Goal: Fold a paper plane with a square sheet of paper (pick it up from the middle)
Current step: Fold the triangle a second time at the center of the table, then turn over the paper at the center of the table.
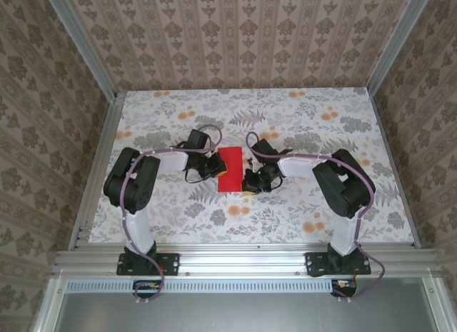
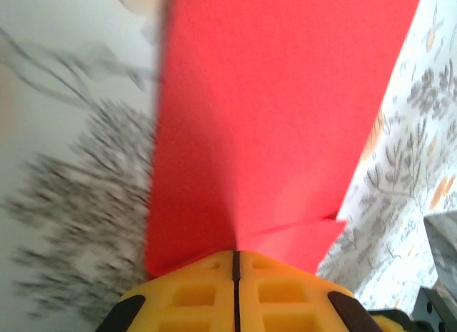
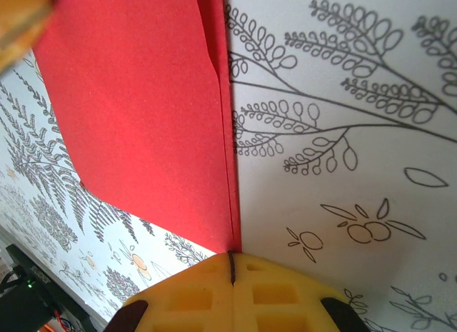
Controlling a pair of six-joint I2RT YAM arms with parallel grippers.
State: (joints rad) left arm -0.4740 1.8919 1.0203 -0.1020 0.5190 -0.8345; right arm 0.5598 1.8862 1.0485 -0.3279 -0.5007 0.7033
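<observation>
The red sheet of paper [image 1: 230,168], folded to a narrow rectangle running from near to far, is seen at the middle of the counter [image 1: 164,210]. The left fingers [image 2: 230,269], which are closed, press on top of it, in from its left edge. Its right edge is pinched in the closed right fingers [image 3: 226,269]. The step is judged to be the setting of a crease. The right pinch should be held still and the layers lined up edge on edge, so that no skew or tear is made.
</observation>
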